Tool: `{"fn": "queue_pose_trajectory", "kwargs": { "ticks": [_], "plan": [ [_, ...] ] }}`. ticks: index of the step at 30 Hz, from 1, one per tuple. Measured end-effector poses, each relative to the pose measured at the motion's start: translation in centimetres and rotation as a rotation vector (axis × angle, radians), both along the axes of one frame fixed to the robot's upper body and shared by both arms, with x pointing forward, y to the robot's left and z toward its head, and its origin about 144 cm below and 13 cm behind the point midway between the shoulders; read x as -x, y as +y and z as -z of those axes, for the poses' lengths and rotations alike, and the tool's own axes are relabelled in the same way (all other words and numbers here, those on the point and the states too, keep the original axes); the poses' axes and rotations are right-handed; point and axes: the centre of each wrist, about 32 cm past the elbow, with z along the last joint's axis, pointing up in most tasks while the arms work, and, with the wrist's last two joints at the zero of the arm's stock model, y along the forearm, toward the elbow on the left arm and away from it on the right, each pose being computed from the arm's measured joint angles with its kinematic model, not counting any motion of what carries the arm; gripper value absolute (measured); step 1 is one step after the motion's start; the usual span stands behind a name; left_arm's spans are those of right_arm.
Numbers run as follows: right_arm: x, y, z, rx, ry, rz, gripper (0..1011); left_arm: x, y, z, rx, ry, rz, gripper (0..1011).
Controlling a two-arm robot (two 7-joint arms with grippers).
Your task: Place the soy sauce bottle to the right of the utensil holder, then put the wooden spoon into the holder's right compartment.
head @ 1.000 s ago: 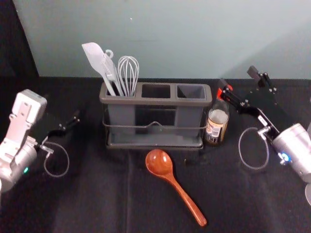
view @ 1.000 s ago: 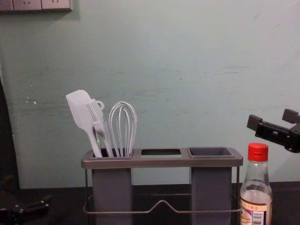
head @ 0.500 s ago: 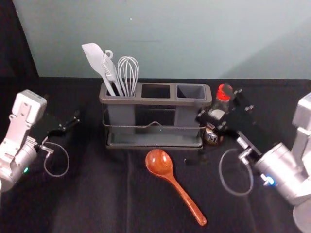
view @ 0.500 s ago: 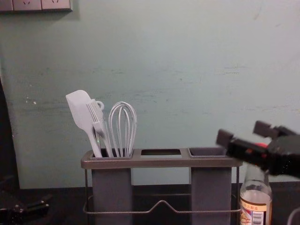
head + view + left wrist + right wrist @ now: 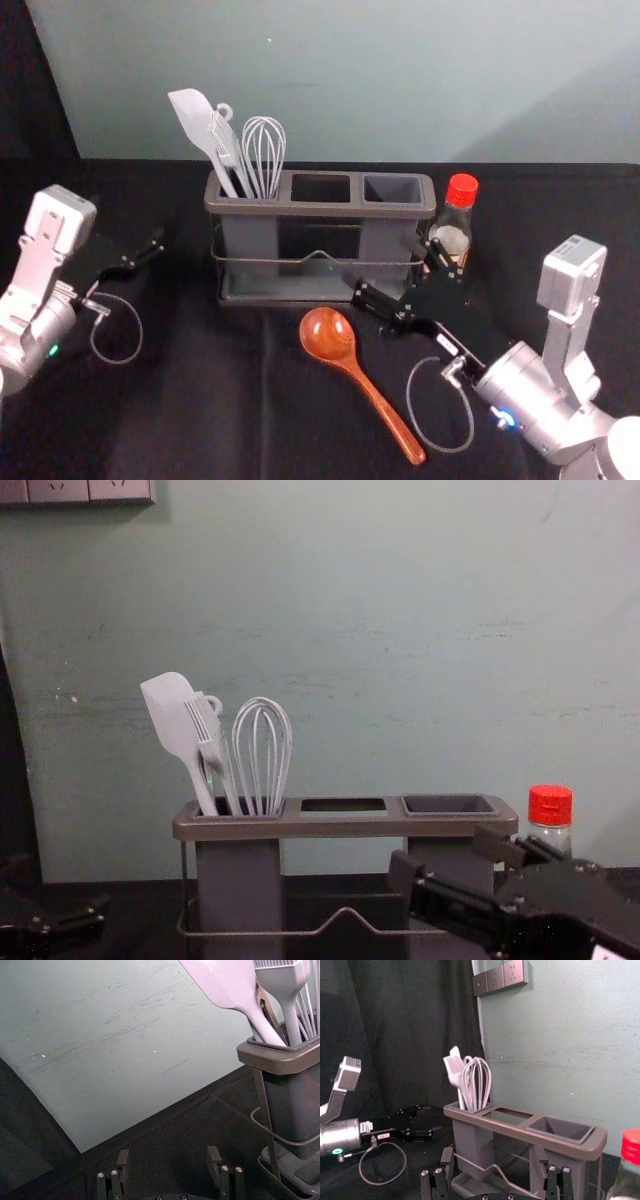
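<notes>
Reaching in from the head view's lower right, the right arm slants inward and away from the robot, its gripper (image 5: pixel 386 263) low before the right half of the utensil holder (image 5: pixel 320 209), near the wooden spoon (image 5: pixel 327 335). The spoon lies on the desk (image 5: pixel 200 410), bowl toward the holder, handle slanting back toward the robot and to the right. Upright just right of the holder stands the soy sauce bottle (image 5: pixel 459 208), its lower part screened by the right gripper. The spatula (image 5: pixel 197 120), brush (image 5: pixel 226 142) and whisk (image 5: pixel 265 150) fill the left compartment; the holder's wire rail (image 5: pixel 317 254) crosses its front. The left gripper (image 5: pixel 145 252) is parked left of the holder, fingers apart. The right gripper's fingers are spread wide; whether they touch the rail, I cannot tell
</notes>
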Motion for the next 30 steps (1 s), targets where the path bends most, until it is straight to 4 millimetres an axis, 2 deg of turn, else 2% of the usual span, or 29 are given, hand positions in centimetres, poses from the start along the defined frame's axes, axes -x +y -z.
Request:
{"fn": "queue_pose_trajectory", "kwargs": {
  "ticks": [6,30],
  "plan": [
    [0.12,0.41,0.95,-0.001,0.004,-0.002,1004,0.0,0.0,0.0,0.0,0.0,0.0,1000],
    [0.1,0.41,0.83,0.001,0.013,0.0,1004,0.0,0.0,0.0,0.0,0.0,0.0,1000]
  ]
}}
